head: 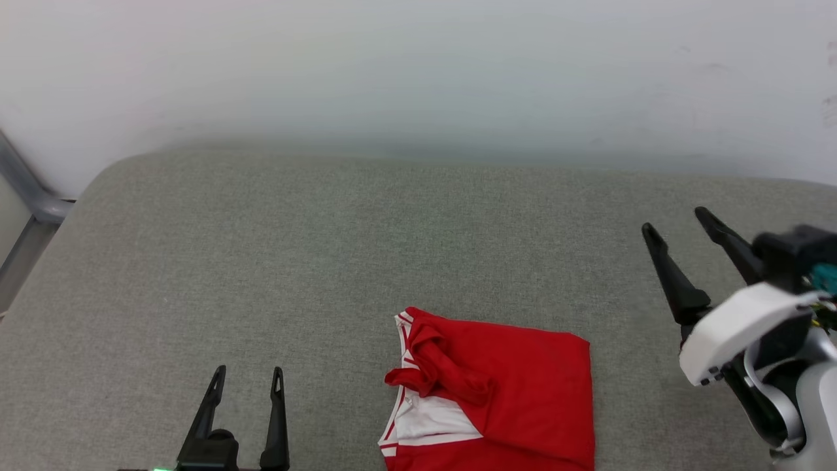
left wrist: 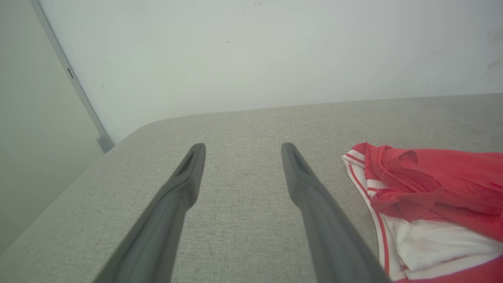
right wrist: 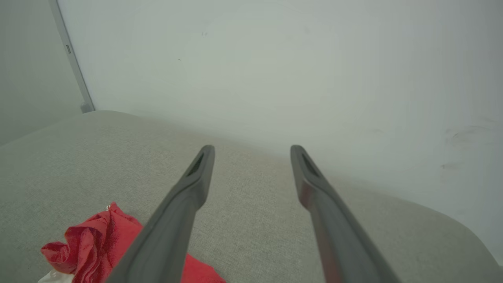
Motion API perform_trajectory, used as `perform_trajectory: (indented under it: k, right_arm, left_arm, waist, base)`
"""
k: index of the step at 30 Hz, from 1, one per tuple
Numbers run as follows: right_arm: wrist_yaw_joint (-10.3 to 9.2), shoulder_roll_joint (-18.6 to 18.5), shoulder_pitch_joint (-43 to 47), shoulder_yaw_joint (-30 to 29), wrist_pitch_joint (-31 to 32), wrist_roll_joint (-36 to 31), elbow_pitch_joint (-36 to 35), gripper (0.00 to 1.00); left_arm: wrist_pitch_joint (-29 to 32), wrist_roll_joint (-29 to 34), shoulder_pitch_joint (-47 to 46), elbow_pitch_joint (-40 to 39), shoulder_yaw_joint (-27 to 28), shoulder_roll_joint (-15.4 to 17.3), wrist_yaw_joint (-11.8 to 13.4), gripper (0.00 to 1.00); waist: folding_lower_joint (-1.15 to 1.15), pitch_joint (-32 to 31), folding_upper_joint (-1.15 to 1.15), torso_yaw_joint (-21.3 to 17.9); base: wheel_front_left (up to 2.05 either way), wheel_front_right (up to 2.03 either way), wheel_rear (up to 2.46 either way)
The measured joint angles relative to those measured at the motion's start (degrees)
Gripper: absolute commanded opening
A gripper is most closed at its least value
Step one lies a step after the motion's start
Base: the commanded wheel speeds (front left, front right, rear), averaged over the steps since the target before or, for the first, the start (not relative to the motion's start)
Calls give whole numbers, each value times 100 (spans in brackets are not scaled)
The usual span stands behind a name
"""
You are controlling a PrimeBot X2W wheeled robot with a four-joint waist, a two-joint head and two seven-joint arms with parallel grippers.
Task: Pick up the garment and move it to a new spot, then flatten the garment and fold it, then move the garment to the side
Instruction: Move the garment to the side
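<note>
The garment (head: 497, 386) is seen lying on the grey cushion (head: 294, 261), at the cushion's near edge and a little right of its middle. It is folded into a rough rectangle, red side up, and its lower part is cut off by the bottom of the head view. Along the fold's left side a white sleeve panel with red-and-white striped trim is exposed, and a bunched red flap is draped across it. No lettering can be made out.

The left gripper (head: 249, 371) is held over the cushion's near edge, left of its middle. Its two dark fingers are spread apart and nothing is gripped. In the left wrist view bare grey fabric is seen between the fingers (left wrist: 184, 184), and the garment is seen untouched further right along the cushion's near edge.

The right gripper (head: 674, 220) is held above the cushion's right side, its fingers pointed toward the cushion's far edge and leaning left. They are parted too, with nothing clasped between them. In the right wrist view the crumpled red cloth is caught at the lower left, partly hidden behind one finger (right wrist: 177, 220).

A pale wall (head: 418, 65) is seen behind the cushion's far edge, and a grey metal bar (head: 26, 190) past its far-left corner.
</note>
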Motion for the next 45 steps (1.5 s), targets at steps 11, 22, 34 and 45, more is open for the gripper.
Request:
perform_trajectory:
  k: [11, 22, 34, 45]
  right_arm:
    - [-1, -850, -592, 1101, 2770, 1515, 628, 100]
    - [-1, -973, -589, 1450, 4195, 2202, 1013, 100]
    - [-1, -886, -517, 1831, 4417, 2124, 1506, 100]
    - [-12, -935, -492, 2240, 3942, 2105, 1769, 60]
  left_arm:
    - [0, 0, -130, 8, -31, -36, -16, 100]
    - [0, 0, -343, 4, -88, -94, -49, 100]
    - [0, -8, -670, 26, -124, -158, -107, 100]
    - [1, -18, -808, 121, -114, -188, -155, 100]
  waist:
    - [0, 196, 0, 122]
    - [0, 492, 0, 321]
    - [1, 983, 0, 582]
    - [0, 1152, 0, 682]
  base:
    - [0, 0, 0]
    - [0, 0, 0]
    - [0, 0, 0]
    - [0, 0, 0]
